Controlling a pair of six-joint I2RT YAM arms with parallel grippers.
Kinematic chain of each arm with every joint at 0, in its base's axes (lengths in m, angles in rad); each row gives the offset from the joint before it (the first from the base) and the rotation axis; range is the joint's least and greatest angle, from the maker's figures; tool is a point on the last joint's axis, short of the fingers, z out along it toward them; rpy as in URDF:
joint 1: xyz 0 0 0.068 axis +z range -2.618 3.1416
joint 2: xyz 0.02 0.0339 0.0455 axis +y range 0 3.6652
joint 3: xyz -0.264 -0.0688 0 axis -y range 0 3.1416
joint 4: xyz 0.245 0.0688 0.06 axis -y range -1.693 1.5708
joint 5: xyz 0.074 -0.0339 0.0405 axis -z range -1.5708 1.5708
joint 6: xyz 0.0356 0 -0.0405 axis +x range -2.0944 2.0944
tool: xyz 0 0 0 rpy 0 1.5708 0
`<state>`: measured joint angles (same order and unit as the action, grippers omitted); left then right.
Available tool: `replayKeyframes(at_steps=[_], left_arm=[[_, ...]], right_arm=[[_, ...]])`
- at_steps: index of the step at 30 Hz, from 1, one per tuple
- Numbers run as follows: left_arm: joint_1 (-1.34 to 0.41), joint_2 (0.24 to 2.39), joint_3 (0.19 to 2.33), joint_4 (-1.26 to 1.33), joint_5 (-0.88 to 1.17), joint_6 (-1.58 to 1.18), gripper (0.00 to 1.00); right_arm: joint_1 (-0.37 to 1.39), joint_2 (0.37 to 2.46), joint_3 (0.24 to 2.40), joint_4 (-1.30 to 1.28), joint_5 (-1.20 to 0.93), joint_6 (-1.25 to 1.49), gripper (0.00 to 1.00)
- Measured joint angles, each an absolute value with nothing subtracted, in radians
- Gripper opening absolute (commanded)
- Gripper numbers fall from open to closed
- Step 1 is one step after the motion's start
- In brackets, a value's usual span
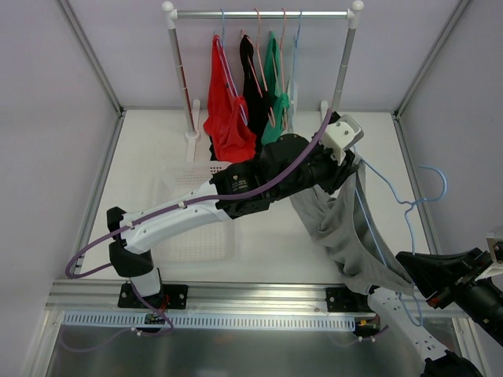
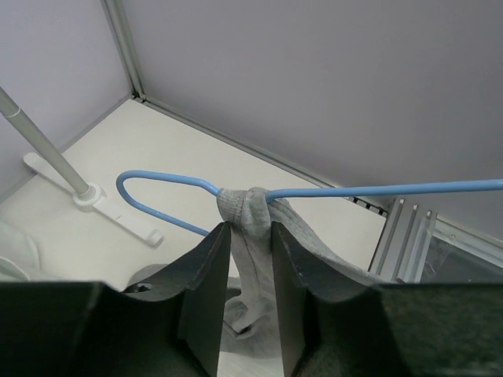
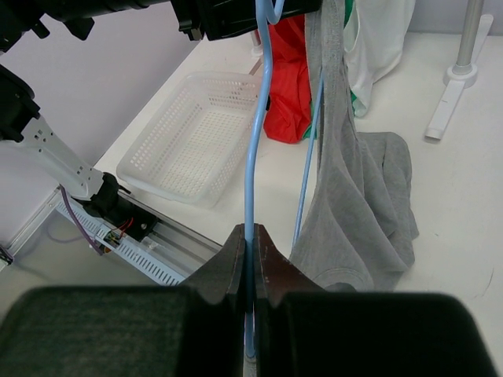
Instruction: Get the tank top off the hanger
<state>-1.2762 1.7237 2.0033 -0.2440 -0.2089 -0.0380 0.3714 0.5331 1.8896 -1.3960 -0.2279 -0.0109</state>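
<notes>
The grey tank top (image 1: 344, 228) hangs in the air from a light blue wire hanger (image 1: 409, 206) at the right of the table. Its lower part lies crumpled on the table. My left gripper (image 2: 250, 236) is closing on the tank top's bunched strap (image 2: 245, 206), just below where it wraps the hanger (image 2: 157, 179) wire. In the top view this gripper (image 1: 350, 161) sits at the garment's upper end. My right gripper (image 3: 253, 236) is shut on the hanger (image 3: 253, 157) wire, with the tank top (image 3: 354, 204) draped beside it. It also shows at the lower right (image 1: 428, 292).
A clothes rack (image 1: 263, 13) at the back carries red (image 1: 226, 118), black and green garments on hangers. A white perforated basket (image 1: 185, 216) lies under my left arm. The rack's white foot (image 2: 94, 196) stands to the left of the hanger hook.
</notes>
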Motion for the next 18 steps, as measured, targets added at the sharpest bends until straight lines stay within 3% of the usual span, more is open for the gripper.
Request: replayKeyframes(at_steps=[5, 12, 18], left_arm=[[-1.275, 1.726, 2.003, -0.242, -0.210, -0.047, 0.00], [-1.275, 1.726, 1.996, -0.233, -0.277, -0.045, 0.00], [-1.275, 1.726, 1.993, -0.225, -0.513, -0.056, 0.00]], right_arm=[[0.371, 0.533, 1.890, -1.396, -0.243, -0.011, 0.00], [0.373, 0.533, 1.888, -1.396, -0.248, -0.013, 0.00], [0.376, 0.526, 1.851, -1.395, -0.326, -0.057, 0.00]])
